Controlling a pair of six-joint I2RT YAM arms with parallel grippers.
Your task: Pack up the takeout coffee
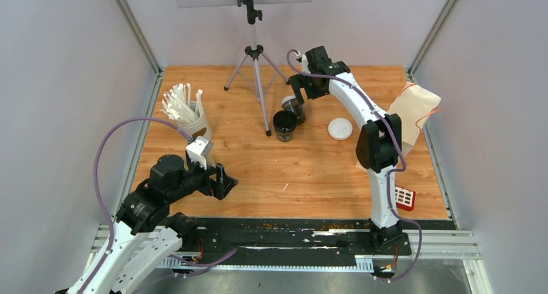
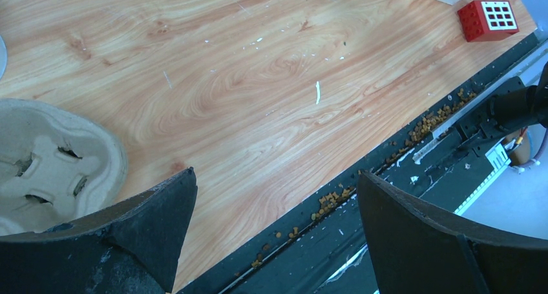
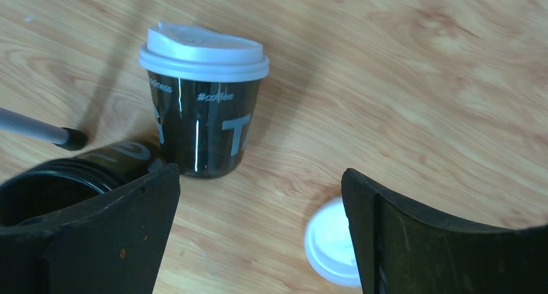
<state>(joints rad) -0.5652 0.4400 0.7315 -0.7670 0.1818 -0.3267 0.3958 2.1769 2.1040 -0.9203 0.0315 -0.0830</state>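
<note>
Lidded black cup [image 3: 203, 106] upright at the far middle of the wooden table [image 1: 310, 171], just beside an uncovered black cup [image 3: 45, 187]. A loose white lid [image 3: 326, 242] lies near them. Right gripper [image 3: 258, 178] above the cups, jaws spread wide, holding nothing. Left gripper [image 2: 278, 184] likewise spread and empty, near the pulp tray [image 2: 58, 158].

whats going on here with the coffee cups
The right claw hangs open, gripping nothing, above a lidded cup and an open cup standing side by side on the table. A loose lid lies to their right. The left claw is open and empty too, next to the tray.
</note>
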